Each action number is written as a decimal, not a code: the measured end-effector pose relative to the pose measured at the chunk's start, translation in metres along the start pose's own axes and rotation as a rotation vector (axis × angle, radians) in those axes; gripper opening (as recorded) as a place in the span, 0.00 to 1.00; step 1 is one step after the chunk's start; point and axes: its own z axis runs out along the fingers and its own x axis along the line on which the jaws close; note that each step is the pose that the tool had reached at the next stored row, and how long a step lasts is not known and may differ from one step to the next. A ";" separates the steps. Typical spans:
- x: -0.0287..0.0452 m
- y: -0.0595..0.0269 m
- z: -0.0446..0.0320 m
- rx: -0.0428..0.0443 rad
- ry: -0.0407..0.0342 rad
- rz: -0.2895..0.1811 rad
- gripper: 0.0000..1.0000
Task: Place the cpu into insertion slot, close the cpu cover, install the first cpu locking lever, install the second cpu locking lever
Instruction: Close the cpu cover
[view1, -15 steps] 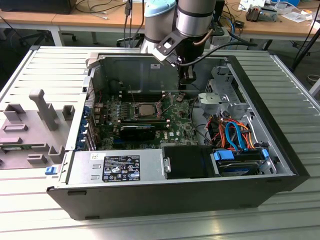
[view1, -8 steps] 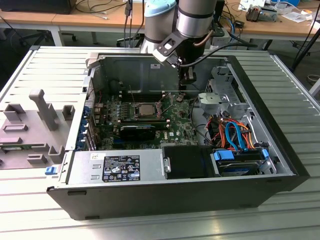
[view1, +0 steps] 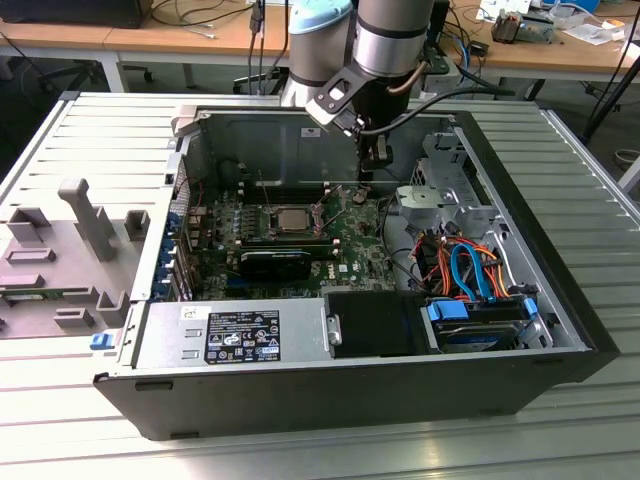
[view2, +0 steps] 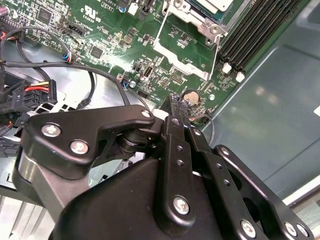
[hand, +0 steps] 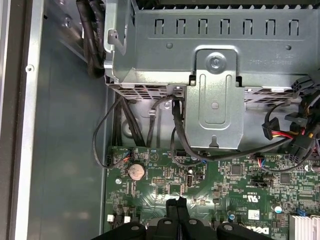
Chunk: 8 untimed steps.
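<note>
The cpu (view1: 291, 217) is a silver-grey square lying in the insertion slot (view1: 272, 228) in the middle of the green motherboard (view1: 345, 250). The silvery cpu cover (view1: 291, 206) appears to stand open beside it. In the second wrist view a corner of the cpu cover (view2: 192, 14) shows, with thin wire levers (view2: 161, 29) along its sides; whether they are latched I cannot tell. My gripper (view1: 367, 172) hangs over the board's far corner, to the exterior view's right of the slot. In both wrist views my gripper (view2: 176, 100) (hand: 177, 202) is shut and holds nothing, close by a coin battery (view2: 192, 96) (hand: 135, 171).
The open computer case (view1: 300, 385) lies on a slatted table. A metal drive cage (hand: 215, 90) (view1: 440, 195) and bundled cables (view1: 465, 265) stand to the exterior view's right of my gripper. Black memory slots (view2: 255, 27) run beside the socket. A grey fixture tray (view1: 70, 260) sits at the exterior view's left.
</note>
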 end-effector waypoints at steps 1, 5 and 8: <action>0.0000 0.0001 0.0002 0.0000 0.0001 0.000 0.11; -0.0001 0.0004 0.0008 0.0000 0.0001 0.000 0.11; -0.0001 0.0006 0.0012 0.0000 0.0000 0.000 0.11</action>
